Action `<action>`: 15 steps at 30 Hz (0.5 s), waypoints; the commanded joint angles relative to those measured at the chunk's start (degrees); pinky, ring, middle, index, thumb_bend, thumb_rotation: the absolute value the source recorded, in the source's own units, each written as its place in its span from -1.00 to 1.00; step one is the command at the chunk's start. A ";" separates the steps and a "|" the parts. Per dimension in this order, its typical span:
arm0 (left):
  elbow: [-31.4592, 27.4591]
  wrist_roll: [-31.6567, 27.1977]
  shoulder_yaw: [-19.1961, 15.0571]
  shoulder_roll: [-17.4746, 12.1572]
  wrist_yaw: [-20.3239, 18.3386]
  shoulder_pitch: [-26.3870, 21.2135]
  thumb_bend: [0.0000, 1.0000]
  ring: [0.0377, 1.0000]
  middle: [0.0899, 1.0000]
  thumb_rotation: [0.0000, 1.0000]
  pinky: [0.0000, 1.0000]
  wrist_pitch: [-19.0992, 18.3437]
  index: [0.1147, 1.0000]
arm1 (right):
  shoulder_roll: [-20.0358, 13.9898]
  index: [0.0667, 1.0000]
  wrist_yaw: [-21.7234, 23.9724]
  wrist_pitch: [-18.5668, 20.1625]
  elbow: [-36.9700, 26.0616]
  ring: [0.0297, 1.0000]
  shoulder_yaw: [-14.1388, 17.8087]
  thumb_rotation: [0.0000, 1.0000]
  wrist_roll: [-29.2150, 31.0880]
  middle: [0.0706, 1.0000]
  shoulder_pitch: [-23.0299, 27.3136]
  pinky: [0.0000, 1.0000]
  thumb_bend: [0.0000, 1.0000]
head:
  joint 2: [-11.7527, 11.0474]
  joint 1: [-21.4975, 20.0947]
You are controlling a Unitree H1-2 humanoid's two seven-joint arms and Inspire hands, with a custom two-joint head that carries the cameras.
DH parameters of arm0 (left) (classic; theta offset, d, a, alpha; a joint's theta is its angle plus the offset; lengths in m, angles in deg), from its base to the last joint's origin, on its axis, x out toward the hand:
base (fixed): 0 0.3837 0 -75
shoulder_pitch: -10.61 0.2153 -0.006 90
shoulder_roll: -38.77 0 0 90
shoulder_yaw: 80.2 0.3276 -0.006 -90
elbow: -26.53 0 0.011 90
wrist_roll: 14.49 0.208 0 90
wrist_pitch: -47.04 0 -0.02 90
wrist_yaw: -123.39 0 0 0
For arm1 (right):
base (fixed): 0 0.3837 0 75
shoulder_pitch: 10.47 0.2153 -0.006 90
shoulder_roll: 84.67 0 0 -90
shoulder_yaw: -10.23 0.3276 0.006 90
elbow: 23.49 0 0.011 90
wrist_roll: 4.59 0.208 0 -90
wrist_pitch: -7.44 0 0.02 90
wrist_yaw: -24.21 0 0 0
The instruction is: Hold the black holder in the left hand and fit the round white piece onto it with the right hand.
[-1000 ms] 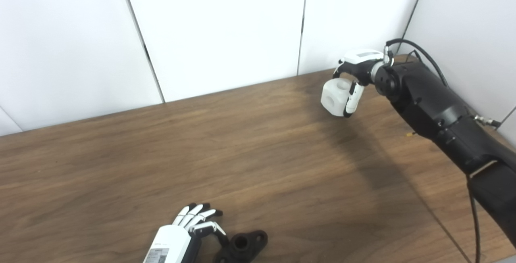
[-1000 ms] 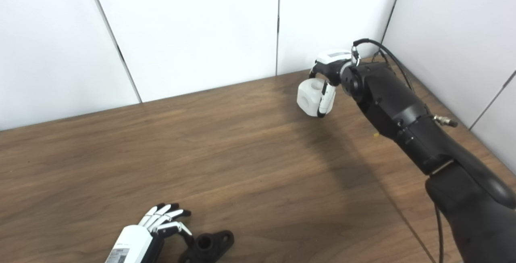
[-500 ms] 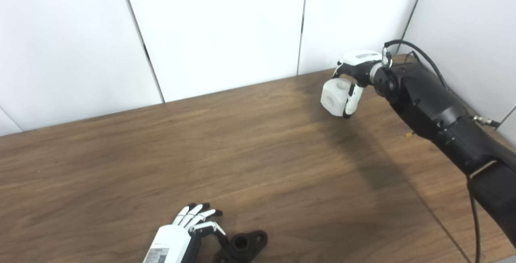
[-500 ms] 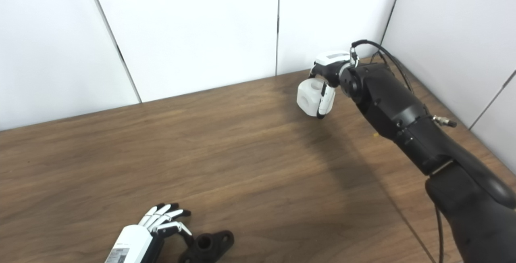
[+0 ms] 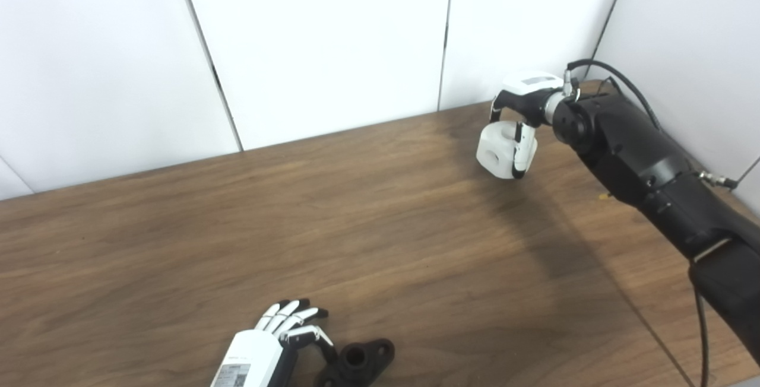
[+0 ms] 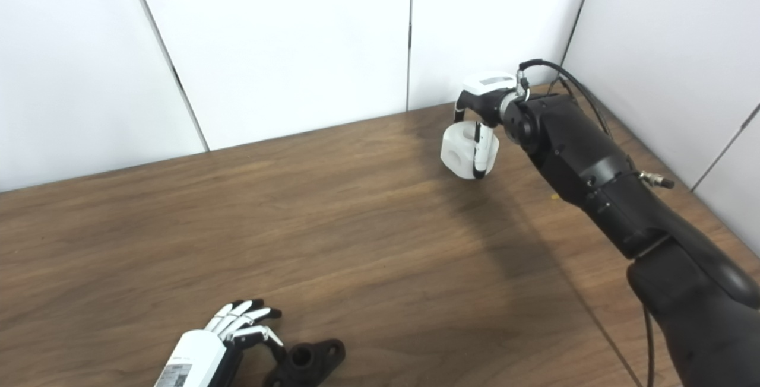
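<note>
White fingers of my right hand (image 5: 522, 111) are closed around the round white plastic piece (image 5: 503, 151), which I hold above the far right part of the brown wooden desk (image 5: 380, 244). My left hand (image 5: 279, 339) rests at the near edge, fingers spread and holding nothing. Just beside it the black flanged holder (image 5: 356, 363) lies on the desk, well apart from the white piece.
</note>
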 commanded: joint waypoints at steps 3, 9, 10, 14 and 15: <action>4.02 4.97 -0.80 -1.79 -4.83 2.10 0.04 0.77 0.57 -0.90 0.84 -5.97 -0.15 | -1.03 -0.10 -1.97 -0.59 -0.55 1.00 1.22 -0.72 0.22 0.77 2.37 0.93 0.04 | -0.03 -0.01; 4.32 4.73 -0.82 -1.68 -4.70 1.95 0.04 0.78 0.58 -0.90 0.86 -5.87 -0.15 | -1.17 -0.10 -1.91 -0.64 -0.62 1.00 1.06 -0.72 0.35 0.77 2.36 0.93 0.04 | -0.05 0.28; 4.34 4.80 -0.80 -1.67 -4.73 1.92 0.04 0.78 0.58 -0.90 0.86 -5.89 -0.15 | -1.20 -0.10 -1.86 -0.63 -0.65 1.00 1.04 -0.72 0.35 0.77 2.37 0.94 0.04 | -0.05 0.28; 4.09 4.84 -0.72 -1.33 -5.02 1.82 0.04 0.78 0.58 -0.90 0.86 -6.12 -0.15 | -1.68 -0.10 -0.75 -0.42 -2.46 1.00 1.14 -0.72 0.45 0.77 2.47 0.97 0.04 | 0.06 0.98; 4.05 4.93 -0.67 -1.25 -5.18 1.76 0.04 0.78 0.58 -0.90 0.86 -6.21 -0.15 | -1.83 -0.10 -0.40 -0.31 -3.59 1.00 1.23 -0.72 0.45 0.77 2.35 0.98 0.04 | 0.16 1.19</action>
